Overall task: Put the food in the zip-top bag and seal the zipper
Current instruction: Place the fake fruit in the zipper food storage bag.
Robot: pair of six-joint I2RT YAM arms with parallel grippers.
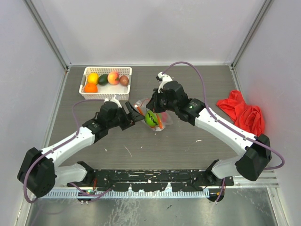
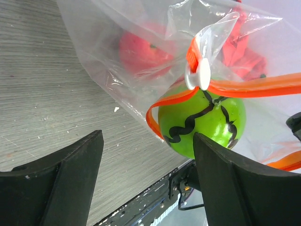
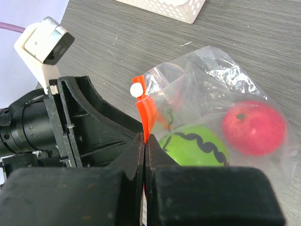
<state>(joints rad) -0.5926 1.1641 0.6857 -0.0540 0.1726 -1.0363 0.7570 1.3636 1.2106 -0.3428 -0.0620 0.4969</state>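
Observation:
The clear zip-top bag [image 1: 162, 121] is held up over mid-table with a light green fruit [image 2: 207, 125] and a red fruit [image 2: 143, 49] of the food inside. My right gripper [image 3: 144, 136] is shut on the orange-red zipper [image 3: 145, 113], just below its white slider [image 3: 136, 89]. Just left of the bag, my left gripper [image 2: 146, 141] is open, with bare table between its fingers. The green fruit sits right beyond its right fingertip [image 2: 202, 141]. Several more fruits [image 1: 113, 77] rest in the white basket.
The white lattice basket [image 1: 104, 95] stands at the back left, just behind the left arm. A red cloth [image 1: 244, 113] lies at the right edge. Grey walls enclose the table on three sides.

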